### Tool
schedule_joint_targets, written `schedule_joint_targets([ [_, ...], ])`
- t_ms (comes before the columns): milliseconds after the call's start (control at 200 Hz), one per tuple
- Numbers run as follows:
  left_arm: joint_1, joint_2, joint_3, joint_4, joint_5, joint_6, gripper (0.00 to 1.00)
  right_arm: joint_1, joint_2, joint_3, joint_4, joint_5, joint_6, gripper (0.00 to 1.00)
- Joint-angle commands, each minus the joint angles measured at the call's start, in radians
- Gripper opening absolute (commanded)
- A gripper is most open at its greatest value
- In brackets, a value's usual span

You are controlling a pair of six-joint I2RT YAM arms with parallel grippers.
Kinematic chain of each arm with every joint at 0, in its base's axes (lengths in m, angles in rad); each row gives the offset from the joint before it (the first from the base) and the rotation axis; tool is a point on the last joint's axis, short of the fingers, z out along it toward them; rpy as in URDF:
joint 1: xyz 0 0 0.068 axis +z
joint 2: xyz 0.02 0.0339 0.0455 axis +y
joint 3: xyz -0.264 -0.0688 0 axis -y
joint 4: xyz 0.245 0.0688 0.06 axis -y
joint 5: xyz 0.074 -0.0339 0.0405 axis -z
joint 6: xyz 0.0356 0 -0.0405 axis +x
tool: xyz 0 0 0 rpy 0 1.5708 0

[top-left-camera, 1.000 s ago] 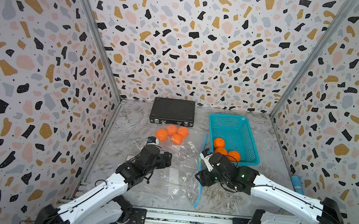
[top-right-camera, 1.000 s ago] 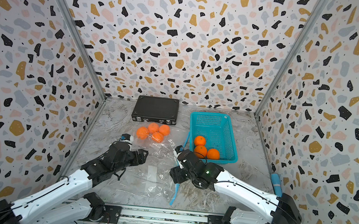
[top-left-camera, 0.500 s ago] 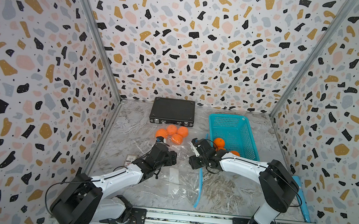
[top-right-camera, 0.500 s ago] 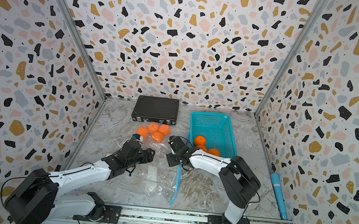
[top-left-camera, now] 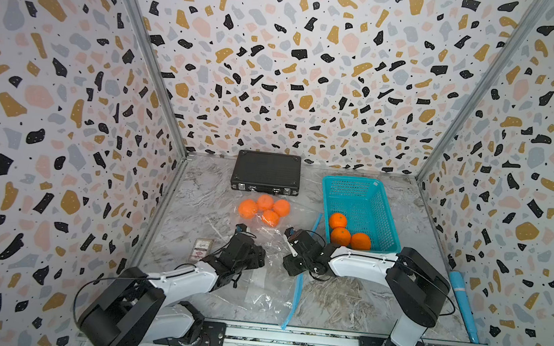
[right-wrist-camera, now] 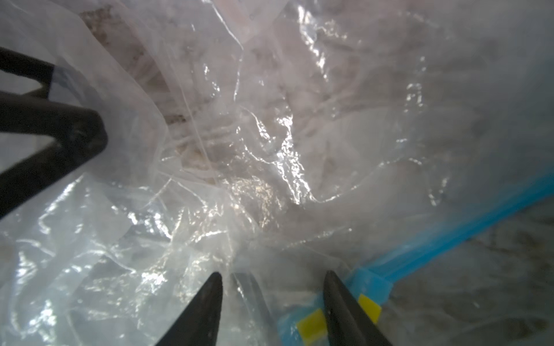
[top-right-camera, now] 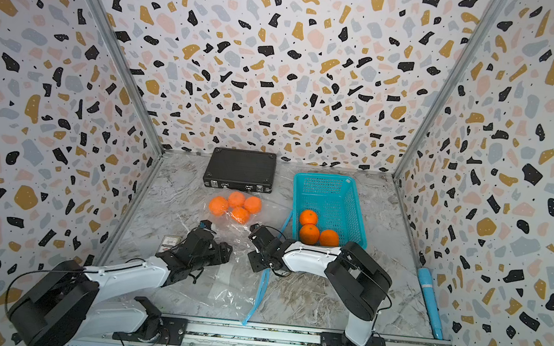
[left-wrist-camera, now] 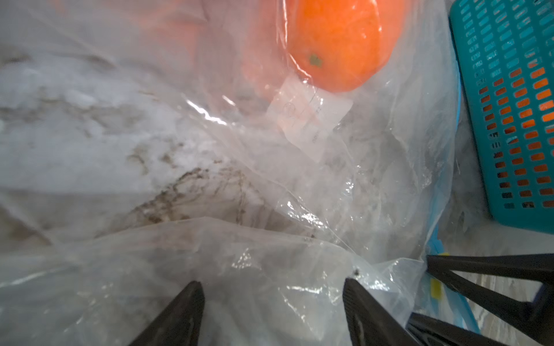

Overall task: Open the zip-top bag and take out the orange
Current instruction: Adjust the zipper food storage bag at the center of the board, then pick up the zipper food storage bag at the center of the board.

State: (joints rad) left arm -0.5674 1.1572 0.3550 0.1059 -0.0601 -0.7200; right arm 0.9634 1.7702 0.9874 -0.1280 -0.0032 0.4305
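Left gripper [left-wrist-camera: 271, 284] and right gripper [right-wrist-camera: 273, 274] had come down over the zip-top bag [top-left-camera: 257, 284] with its 4 oranges [top-left-camera: 270, 217]. Left gaped wide over plastic; right narrower, open beside the zipper [right-wrist-camera: 449, 235].

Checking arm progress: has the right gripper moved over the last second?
Yes. The right gripper shifted toward the robot's left, away from the blue basket, in both top views.

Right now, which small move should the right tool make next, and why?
Probably close the right tool on the blue zip edge: its open fingers sit over that edge by the yellow tabs, and four oranges are inside the bag.
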Motion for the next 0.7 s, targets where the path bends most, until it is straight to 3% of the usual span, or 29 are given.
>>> schedule_joint_targets([
  [0, 0.004, -0.160, 0.074, -0.153, 0.000, 0.015, 0.76, -0.003, -0.100, 0.002, -0.056, 0.008, 0.017, 0.58],
  [110, 0.004, -0.264, 0.148, -0.266, -0.004, 0.035, 0.84, -0.006, -0.214, -0.006, -0.073, 0.034, 0.002, 0.64],
  [260, 0.006, -0.213, 0.199, -0.211, 0.086, 0.031, 0.93, -0.063, -0.269, 0.020, -0.122, 0.091, -0.025, 0.70],
  [315, 0.006, -0.166, 0.215, -0.168, 0.126, 0.027, 1.00, -0.091, -0.256, 0.027, -0.117, 0.084, -0.020, 0.70],
  [395, 0.004, -0.094, 0.250, -0.143, 0.142, 0.036, 0.99, -0.108, -0.213, 0.036, -0.095, 0.107, -0.018, 0.70],
  [521, 0.015, 0.022, 0.315, -0.208, 0.071, 0.072, 0.99, -0.128, -0.113, 0.076, -0.078, 0.079, -0.017, 0.72],
  [621, 0.061, 0.082, 0.291, -0.148, 0.131, 0.056, 0.99, -0.139, -0.047, 0.115, -0.085, 0.075, -0.029, 0.72],
  [696, 0.067, 0.116, 0.302, -0.155, 0.109, 0.068, 0.99, -0.146, -0.015, 0.131, -0.080, 0.076, -0.034, 0.72],
])
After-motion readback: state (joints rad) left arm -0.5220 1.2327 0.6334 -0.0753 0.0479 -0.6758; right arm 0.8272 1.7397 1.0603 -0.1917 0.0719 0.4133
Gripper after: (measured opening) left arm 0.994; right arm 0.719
